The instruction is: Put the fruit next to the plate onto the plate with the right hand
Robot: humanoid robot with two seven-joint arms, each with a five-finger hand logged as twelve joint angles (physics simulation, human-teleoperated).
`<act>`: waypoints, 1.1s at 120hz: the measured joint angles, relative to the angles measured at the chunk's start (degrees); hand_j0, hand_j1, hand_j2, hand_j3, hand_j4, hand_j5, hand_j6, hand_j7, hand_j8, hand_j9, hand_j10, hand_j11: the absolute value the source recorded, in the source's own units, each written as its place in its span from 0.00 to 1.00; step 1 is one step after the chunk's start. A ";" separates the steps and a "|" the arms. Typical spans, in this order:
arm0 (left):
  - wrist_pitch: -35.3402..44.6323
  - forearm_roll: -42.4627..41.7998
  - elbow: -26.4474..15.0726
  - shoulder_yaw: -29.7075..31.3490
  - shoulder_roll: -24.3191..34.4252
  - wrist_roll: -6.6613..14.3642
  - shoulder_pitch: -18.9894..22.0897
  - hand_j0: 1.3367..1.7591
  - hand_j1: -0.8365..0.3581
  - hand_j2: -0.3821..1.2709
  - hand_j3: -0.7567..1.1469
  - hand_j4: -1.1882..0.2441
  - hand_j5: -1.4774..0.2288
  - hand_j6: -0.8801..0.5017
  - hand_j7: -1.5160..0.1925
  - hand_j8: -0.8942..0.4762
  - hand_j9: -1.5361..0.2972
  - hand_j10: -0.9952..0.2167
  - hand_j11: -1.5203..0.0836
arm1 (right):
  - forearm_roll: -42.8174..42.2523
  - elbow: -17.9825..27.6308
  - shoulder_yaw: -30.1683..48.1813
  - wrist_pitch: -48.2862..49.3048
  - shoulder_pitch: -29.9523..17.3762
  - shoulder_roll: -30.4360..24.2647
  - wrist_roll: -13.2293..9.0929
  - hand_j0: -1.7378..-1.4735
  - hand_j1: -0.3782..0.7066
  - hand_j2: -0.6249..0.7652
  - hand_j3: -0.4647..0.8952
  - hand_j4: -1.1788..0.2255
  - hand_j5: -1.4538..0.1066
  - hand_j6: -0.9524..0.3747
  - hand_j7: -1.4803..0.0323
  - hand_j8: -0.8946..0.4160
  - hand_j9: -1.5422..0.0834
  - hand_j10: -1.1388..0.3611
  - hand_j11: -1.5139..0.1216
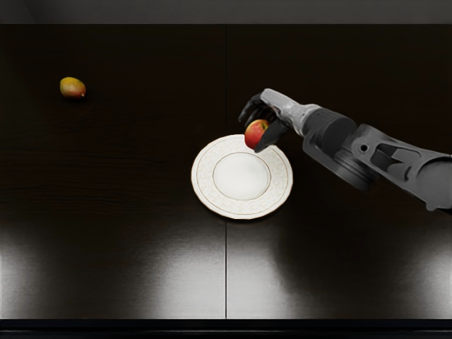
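Observation:
A white plate (241, 176) with a thin patterned rim lies near the middle of the dark table. My right hand (263, 124) comes in from the right edge and hangs over the plate's far right rim. Its dark fingers are curled around a red and yellow fruit (254, 133), which is held just above the rim. The fruit's far side is hidden by the fingers. The left arm does not show.
A second fruit (72, 87), yellow with a red blush, lies far off at the table's back left. A thin seam (226, 268) runs down the tabletop under the plate. The table's front edge lies along the bottom of the view.

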 joint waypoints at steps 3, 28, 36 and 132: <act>0.00 0.00 0.00 0.00 0.00 0.00 0.00 0.76 0.76 0.26 0.40 0.67 0.69 0.47 0.71 0.48 0.67 0.63 0.76 | -0.01 -0.01 -0.04 0.00 -0.03 0.25 0.00 0.31 0.53 0.59 0.34 0.41 0.43 0.27 0.46 0.35 0.47 0.41 0.45; 0.00 0.00 0.00 0.00 0.00 0.00 0.00 0.76 0.76 0.26 0.40 0.67 0.69 0.47 0.71 0.48 0.67 0.63 0.76 | -0.11 -0.05 -0.54 -0.03 -0.33 1.90 0.06 0.31 0.53 0.59 0.34 0.41 0.43 0.27 0.46 0.35 0.47 0.41 0.45; 0.00 0.00 0.00 0.00 0.00 0.01 0.00 0.76 0.76 0.26 0.40 0.67 0.69 0.47 0.71 0.48 0.67 0.63 0.76 | -0.13 -0.08 -0.82 -0.05 -0.43 2.28 0.07 0.31 0.53 0.60 0.34 0.41 0.43 0.27 0.46 0.35 0.47 0.41 0.45; 0.00 0.01 0.00 0.00 0.00 -0.01 0.00 0.76 0.76 0.26 0.40 0.67 0.69 0.47 0.71 0.48 0.67 0.63 0.76 | -1.05 -1.84 -4.11 -0.86 -1.89 7.54 0.09 0.31 0.54 0.60 0.34 0.41 0.42 0.27 0.46 0.35 0.47 0.41 0.45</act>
